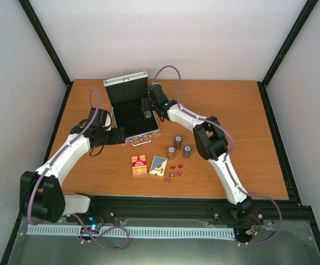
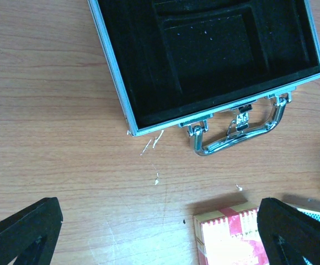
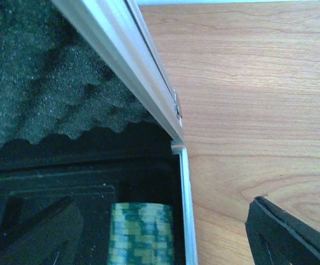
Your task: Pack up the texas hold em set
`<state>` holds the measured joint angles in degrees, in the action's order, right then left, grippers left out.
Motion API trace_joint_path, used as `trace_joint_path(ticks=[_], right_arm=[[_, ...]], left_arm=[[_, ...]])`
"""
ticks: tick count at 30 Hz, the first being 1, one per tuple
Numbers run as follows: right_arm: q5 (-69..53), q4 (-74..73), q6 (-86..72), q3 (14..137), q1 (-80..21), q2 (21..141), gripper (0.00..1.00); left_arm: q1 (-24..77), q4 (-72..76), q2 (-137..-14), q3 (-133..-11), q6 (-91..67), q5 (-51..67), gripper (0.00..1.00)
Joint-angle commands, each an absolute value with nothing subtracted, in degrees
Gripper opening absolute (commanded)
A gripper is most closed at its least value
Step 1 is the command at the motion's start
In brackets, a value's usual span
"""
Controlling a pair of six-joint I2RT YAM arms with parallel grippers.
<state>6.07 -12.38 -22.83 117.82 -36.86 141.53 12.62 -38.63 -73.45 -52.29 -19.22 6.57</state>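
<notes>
The silver briefcase (image 1: 149,134) lies open at the back of the table, lid up, black lining showing. My right gripper (image 1: 147,110) hangs open over its right side. A green chip stack (image 3: 142,234) lies in the case by the rim (image 3: 185,210), between my spread fingers (image 3: 284,234). My left gripper (image 1: 118,136) is open and empty, low over the table by the case's front left corner (image 2: 129,131). The red deck (image 1: 139,165) sits by my left gripper's right finger (image 2: 292,232). The blue-yellow deck (image 1: 158,165), three chip stacks (image 1: 177,139) and tiny red dice (image 1: 174,171) lie on the table.
The case's chrome handle (image 2: 243,135) sticks out toward the decks. Small white flecks (image 2: 152,144) lie on the wood in front of the case. White walls with black frame posts (image 1: 49,47) enclose the table on three sides.
</notes>
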Motion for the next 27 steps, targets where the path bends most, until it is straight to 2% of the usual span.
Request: trace_joint_path(ticks=[1,5,10,14,20,27], right_arm=[[8.5,-14.2,-21.2,115.9,-37.3,134.9,0.83],[10.5,-18.9,-19.3,113.1,-37.2,129.8,0.84],[15.0,-34.1,-16.5,110.5,-37.3,124.1,0.84],[14.4,-42.8,-15.8,100.1,-37.3,118.8,0.84],[11.0,-42.9,-16.9,83.6,-37.4,108.4,0.84],[7.4,-42.7,-16.9,79.5,-37.4,107.2,0.83]], left_arm=[[12.7,-37.6,-74.3,-54.3,-18.0,5.9,1.0],[12.6,-37.5,-74.6,-55.0,-18.0,6.0,1.0],[12.6,-38.1,-75.1,-55.7,-17.8,5.8,1.0],[12.7,-38.2,-75.6,-56.2,-17.6,6.0,1.0],[12.7,-38.6,-76.4,-56.9,-17.5,6.6,1.0],[12.7,-38.4,-77.1,-56.6,-17.2,6.8,1.0]])
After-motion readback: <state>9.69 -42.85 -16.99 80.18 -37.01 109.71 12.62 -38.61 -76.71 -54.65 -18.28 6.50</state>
